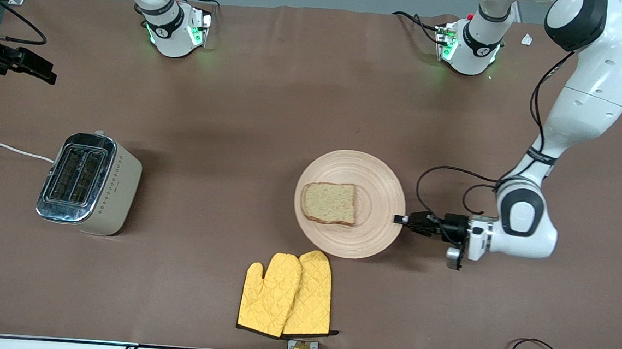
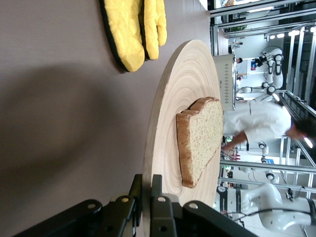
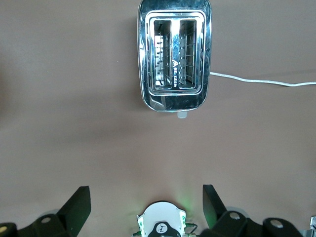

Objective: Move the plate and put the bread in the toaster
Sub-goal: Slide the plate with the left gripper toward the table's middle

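left end effector (image 1: 400, 219): clamped on rim of round pale-wood plate (image 1: 377, 173) | brown bread slice (image 1: 329, 202): on plate | right end effector (image 3: 143, 202): fingers spread, above cream chrome-topped toaster (image 1: 91, 184)

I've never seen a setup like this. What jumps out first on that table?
Probably the left gripper, shut on the rim of the wooden plate carrying a slice of bread mid-table. Bright yellow oven mitts lie nearer the front camera, and a chrome-topped toaster stands toward the right arm's end.
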`<state>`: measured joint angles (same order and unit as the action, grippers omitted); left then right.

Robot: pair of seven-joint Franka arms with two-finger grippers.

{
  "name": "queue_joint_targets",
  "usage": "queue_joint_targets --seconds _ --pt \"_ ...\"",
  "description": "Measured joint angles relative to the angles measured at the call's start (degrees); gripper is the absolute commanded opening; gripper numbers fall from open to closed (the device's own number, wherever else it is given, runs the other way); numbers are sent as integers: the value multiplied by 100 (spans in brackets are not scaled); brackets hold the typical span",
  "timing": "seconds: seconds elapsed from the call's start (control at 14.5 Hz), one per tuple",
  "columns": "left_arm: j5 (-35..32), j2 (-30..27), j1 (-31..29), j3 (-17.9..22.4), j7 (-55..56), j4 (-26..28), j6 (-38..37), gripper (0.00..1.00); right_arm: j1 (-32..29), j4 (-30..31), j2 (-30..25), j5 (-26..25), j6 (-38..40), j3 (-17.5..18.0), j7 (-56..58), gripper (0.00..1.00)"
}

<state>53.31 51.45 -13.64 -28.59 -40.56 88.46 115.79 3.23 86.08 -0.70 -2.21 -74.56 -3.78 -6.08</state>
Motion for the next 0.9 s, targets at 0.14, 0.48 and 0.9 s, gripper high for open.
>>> queue_joint_targets --seconds 0.14,0.48,0.9 --pt "170 1 305 -81 117 64 392 0 -1 0 0 0 0 -2 1 100" --pt "410 4 902 -77 152 279 1060 0 -2 0 0 0 0 -6 2 100" --pt "430 117 1045 -76 81 556 1494 0 -10 2 0 0 2 -28 2 100"
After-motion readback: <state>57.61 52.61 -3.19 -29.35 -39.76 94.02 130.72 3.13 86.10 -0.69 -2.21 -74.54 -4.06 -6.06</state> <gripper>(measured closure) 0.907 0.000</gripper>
